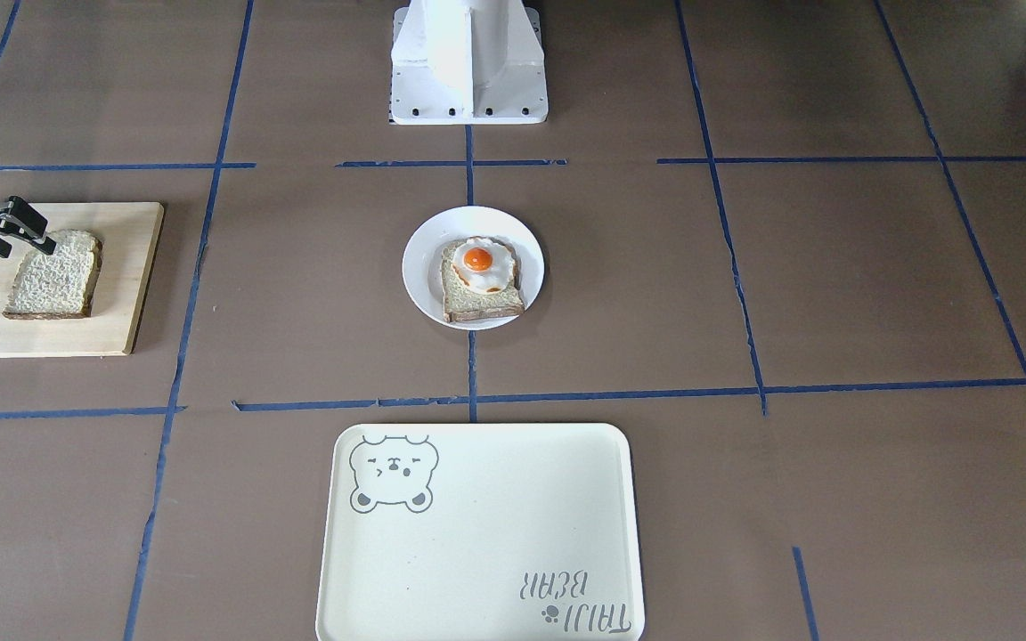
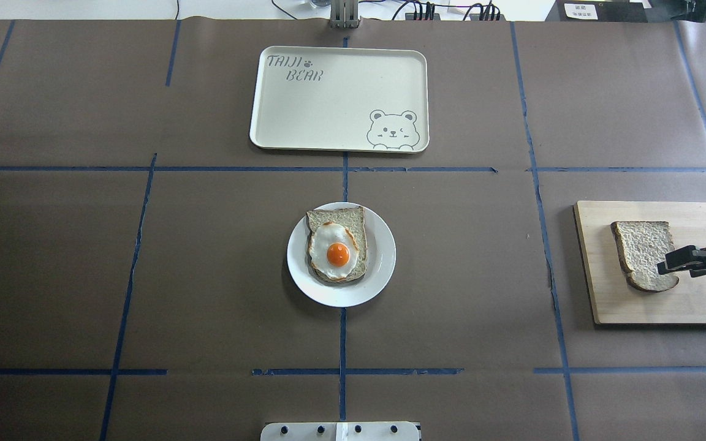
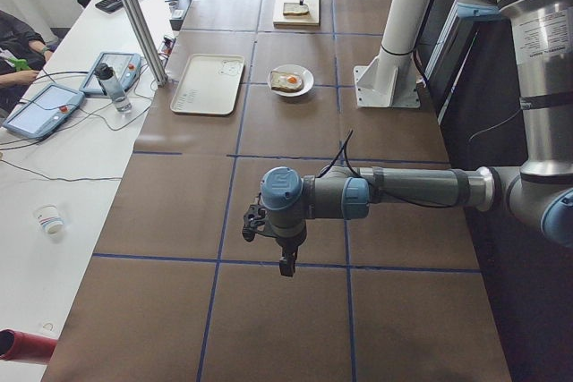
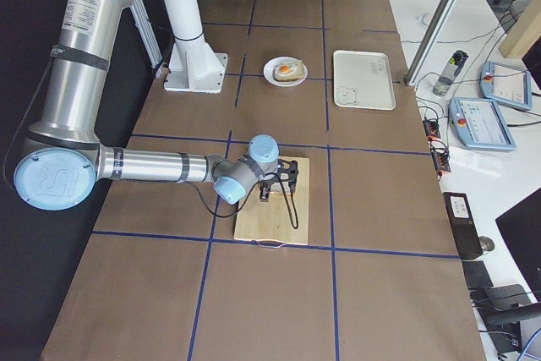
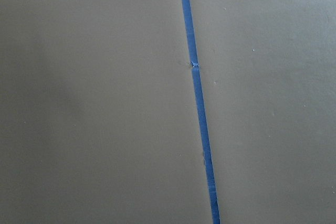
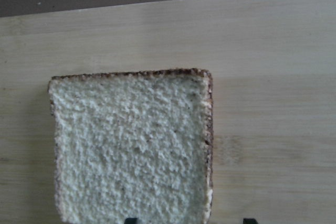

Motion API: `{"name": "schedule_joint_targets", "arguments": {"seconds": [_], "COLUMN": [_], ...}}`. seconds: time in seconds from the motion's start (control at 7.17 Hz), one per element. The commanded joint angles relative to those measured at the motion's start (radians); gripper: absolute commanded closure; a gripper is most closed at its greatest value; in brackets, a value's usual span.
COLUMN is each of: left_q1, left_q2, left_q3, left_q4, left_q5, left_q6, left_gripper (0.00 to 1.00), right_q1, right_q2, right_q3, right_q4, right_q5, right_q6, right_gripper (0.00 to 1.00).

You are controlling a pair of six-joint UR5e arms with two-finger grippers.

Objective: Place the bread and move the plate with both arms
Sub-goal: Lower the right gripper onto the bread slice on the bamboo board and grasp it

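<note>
Right claw (image 2: pixel 667 261): mine; jaws spread apart, holding nothing. It is poised at the rounded end of the bread. In the wrist view one of my fingertips (image 6: pixel 131 220) shows over the crumb and the other over bare wood past the crust. I cannot tell whether either touches.
Left claw (image 3: pixel 283 261): off at the far end of the bench (image 2: pixel 206 275), well apart from every item. Its wrist camera shows only brown surface and blue tape. I cannot tell whether it is wide or narrow.
Bread (image 2: pixel 644 254): plain slice, lying flat on the wooden board (image 2: pixel 696 300) on my right side. Not yet lifted.
Plate (image 2: pixel 383 257): at the bench's centre, carrying the egg-topped slice (image 2: pixel 337 245).
Tray (image 2: pixel 328 122): beyond the plate, bear drawing on it, apart from the plate.
Done so far: nothing that shows; bread is on its board and the plate is off the tray.
Step in hand, by my judgement: closing on the bread.
Left to do: lift the bread, set it on the egg slice, then carry the plate with both claws, probably to the tray.
</note>
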Motion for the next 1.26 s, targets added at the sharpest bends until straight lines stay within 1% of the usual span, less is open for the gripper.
{"name": "schedule_joint_targets", "arguments": {"seconds": [0.0,0.14,0.28,0.42,0.56,0.7,0.84,0.98,1.12], "left_q1": [0.0,0.0,0.0,0.0,0.0,0.0,0.0,0.0,0.0], "left_q2": [0.001,-0.001,0.001,0.001,0.001,0.001,0.001,0.001,0.001], "left_q3": [0.001,0.0,0.0,0.0,0.0,0.0,0.0,0.0,0.0], "left_q4": [0.0,0.0,0.0,0.0,0.0,0.0,0.0,0.0,0.0], "left_q5": [0.001,0.001,0.001,0.001,0.001,0.001,0.001,0.001,0.001], "left_q6": [0.0,0.0,0.0,0.0,0.0,0.0,0.0,0.0,0.0], "left_gripper": [0.0,0.0,0.0,0.0,0.0,0.0,0.0,0.0,0.0], "right_q1": [-0.008,-0.008,-0.01,-0.01,-0.01,-0.011,-0.019,-0.019,-0.019], "right_q2": [0.004,0.006,0.006,0.004,0.0,-0.002,-0.002,-0.002,-0.002], "right_q3": [0.0,0.0,0.0,0.0,0.0,0.0,0.0,0.002,0.008], "right_q4": [0.0,0.0,0.0,0.0,0.0,0.002,0.002,0.002,0.002], "right_q5": [0.0,-0.002,-0.002,-0.02,-0.035,-0.046,-0.051,-0.049,-0.049], "right_q6": [0.006,0.006,0.006,0.006,0.006,0.003,-0.006,-0.006,-0.003], "right_gripper": [0.33,0.35,0.4,0.52,0.75,0.88,0.97,1.0,1.0]}}
